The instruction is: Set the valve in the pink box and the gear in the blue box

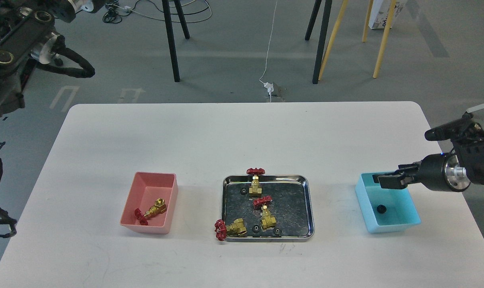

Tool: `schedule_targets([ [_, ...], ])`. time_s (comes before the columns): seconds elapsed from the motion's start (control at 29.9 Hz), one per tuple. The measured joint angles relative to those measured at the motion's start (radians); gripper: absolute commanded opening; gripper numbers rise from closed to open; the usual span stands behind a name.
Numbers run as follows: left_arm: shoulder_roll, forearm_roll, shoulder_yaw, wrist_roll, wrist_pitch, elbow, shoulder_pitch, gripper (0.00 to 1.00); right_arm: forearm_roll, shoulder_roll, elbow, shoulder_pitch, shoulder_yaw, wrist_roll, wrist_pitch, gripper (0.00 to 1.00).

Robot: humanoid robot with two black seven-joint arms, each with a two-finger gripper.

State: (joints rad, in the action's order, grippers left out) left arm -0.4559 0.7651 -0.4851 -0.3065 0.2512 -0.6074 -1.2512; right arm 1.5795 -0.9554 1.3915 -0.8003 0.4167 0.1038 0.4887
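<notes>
The pink box stands at the left with one valve lying in it. The blue box stands at the right with one black gear on its floor. My right gripper hovers over the blue box's far edge, above the gear, with its fingers apart and nothing between them. The steel tray in the middle holds an upright valve, a second valve and a third valve with its red wheel over the front left rim. Gears lie among them.
My left arm's links show at the top left, above the floor beyond the table; its gripper is out of view. Table legs and cables are on the floor beyond the far edge. White tabletop lies behind the boxes.
</notes>
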Motion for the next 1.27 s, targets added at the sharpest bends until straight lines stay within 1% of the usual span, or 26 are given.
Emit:
schedule_targets([
  [0.07,0.0,0.0,0.002,0.012,0.0,0.001,-0.003,1.0,-0.124,0.035,-0.049,-0.012,0.124,-0.051,0.0,0.91],
  [0.1,0.0,0.0,0.002,0.025,0.0,0.001,-0.007,1.0,-0.192,0.058,-0.085,-0.024,0.19,-0.085,0.0,0.91],
  [0.13,0.0,0.0,0.003,0.043,0.0,0.002,-0.014,1.0,-0.258,0.085,-0.129,-0.042,0.25,-0.118,0.0,0.9],
  [0.2,0.005,0.0,0.003,0.078,0.004,0.003,-0.027,1.0,-0.361,0.151,-0.22,-0.088,0.336,-0.162,0.0,0.9],
  [0.27,0.019,0.0,0.003,0.102,0.009,0.003,-0.036,1.0,-0.439,0.229,-0.318,-0.144,0.375,-0.183,0.0,0.89],
  [0.33,0.031,0.001,0.004,0.113,0.01,0.003,-0.045,1.0,-0.502,0.301,-0.414,-0.206,0.389,-0.191,-0.001,0.87],
  [0.4,0.041,0.001,0.004,0.125,0.009,0.003,-0.058,1.0,-0.557,0.351,-0.51,-0.251,0.392,-0.194,-0.021,0.87],
  [0.5,0.048,0.001,0.007,0.138,0.003,0.003,-0.078,1.0,-0.658,0.427,-0.673,-0.306,0.393,-0.195,-0.112,0.84],
  [0.64,0.051,0.001,0.014,0.142,-0.002,0.003,-0.099,1.0,-0.795,0.554,-0.906,-0.392,0.384,-0.193,-0.219,0.83],
  [0.7,0.05,0.001,0.015,0.142,-0.004,0.003,-0.103,1.0,-0.859,0.609,-1.012,-0.429,0.382,-0.18,-0.259,0.83],
  [0.8,0.045,0.001,0.02,0.142,-0.005,0.003,-0.104,1.0,-0.937,0.679,-1.13,-0.476,0.379,-0.135,-0.285,0.83],
  [0.87,0.044,0.001,0.027,0.142,-0.008,0.003,-0.104,1.0,-0.955,0.724,-1.169,-0.489,0.377,-0.102,-0.304,0.84],
  [1.0,0.038,0.001,0.032,0.137,-0.027,0.003,-0.104,1.0,-0.962,0.764,-1.185,-0.495,0.376,-0.059,-0.364,0.86],
  [1.04,0.037,0.0,0.032,0.135,-0.029,0.003,-0.103,1.0,-0.962,0.772,-1.186,-0.496,0.374,-0.054,-0.374,0.88],
  [1.1,0.036,-0.003,0.032,0.135,-0.032,0.003,-0.099,1.0,-0.962,0.782,-1.189,-0.496,0.36,-0.054,-0.388,0.96],
  [1.14,0.036,-0.006,0.031,0.135,-0.032,0.003,-0.098,1.0,-0.962,0.786,-1.19,-0.496,0.341,-0.057,-0.395,0.99],
  [1.2,0.036,-0.012,0.023,0.14,-0.031,0.003,-0.098,1.0,-0.968,0.787,-1.192,-0.496,0.296,-0.063,-0.414,0.99],
  [1.27,0.038,-0.042,0.006,0.157,-0.021,0.005,-0.098,1.0,-0.973,0.787,-1.191,-0.496,0.257,-0.064,-0.449,0.99],
])
